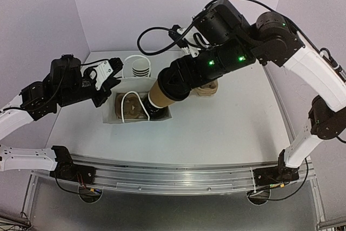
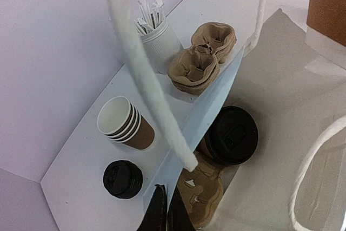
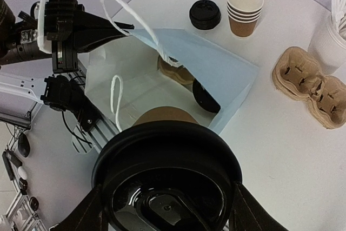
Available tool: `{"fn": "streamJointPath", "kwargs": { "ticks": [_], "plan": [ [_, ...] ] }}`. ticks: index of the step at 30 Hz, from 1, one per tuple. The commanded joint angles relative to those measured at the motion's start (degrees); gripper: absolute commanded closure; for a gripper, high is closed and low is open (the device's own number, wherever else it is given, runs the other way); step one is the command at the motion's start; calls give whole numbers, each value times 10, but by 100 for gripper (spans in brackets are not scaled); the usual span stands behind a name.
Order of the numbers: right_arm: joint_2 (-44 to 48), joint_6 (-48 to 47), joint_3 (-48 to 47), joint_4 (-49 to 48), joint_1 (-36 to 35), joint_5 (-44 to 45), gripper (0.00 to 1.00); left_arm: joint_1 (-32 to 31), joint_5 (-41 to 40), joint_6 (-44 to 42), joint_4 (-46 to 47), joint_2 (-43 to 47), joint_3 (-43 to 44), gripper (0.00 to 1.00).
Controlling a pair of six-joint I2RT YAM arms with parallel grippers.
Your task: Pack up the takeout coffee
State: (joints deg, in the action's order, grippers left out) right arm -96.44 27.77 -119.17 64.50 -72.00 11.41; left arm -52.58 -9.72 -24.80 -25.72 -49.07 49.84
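My right gripper [image 1: 172, 87] is shut on a brown kraft cup with a black lid [image 1: 161, 96] and holds it tilted over the open white paper bag [image 1: 116, 116]. In the right wrist view the lid [image 3: 167, 182] fills the space between my fingers. Inside the bag another lidded cup [image 2: 232, 133] sits in a brown pulp carrier [image 2: 201, 190]. My left gripper [image 1: 111, 82] is shut on the bag's far wall [image 2: 194, 128], its fingertips [image 2: 158, 215] pinching the edge. A stack of empty kraft cups [image 2: 124, 123] and a loose black lid [image 2: 123, 178] stand outside the bag.
A white cup of wrapped straws [image 2: 157, 41] and a stack of pulp carriers [image 2: 203, 58] stand behind the bag; the carriers also show in the top view [image 1: 210, 90]. The bag's rope handles [image 2: 146, 79] stick up. The purple wall is close on the left.
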Motion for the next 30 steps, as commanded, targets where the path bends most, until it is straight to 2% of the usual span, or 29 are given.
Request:
{"fn": "streamJointPath", "kwargs": {
  "ticks": [1, 14, 22, 26, 30],
  "plan": [
    [-12, 0, -27, -28, -16, 59, 79, -3, -4, 23, 37, 13, 0, 100],
    [-141, -103, -83, -69, -77, 165, 80, -2, 1, 86, 27, 22, -2, 100],
    [-222, -264, -98, -124, -100, 176, 76, -2, 14, 131, 25, 28, 5, 100],
    [-226, -374, -58, -214, -100, 164, 76, 2, 15, 153, 24, 30, 8, 100],
    [-221, -439, -12, -274, -100, 164, 76, 16, 22, 181, 11, 39, 7, 100]
  ]
}}
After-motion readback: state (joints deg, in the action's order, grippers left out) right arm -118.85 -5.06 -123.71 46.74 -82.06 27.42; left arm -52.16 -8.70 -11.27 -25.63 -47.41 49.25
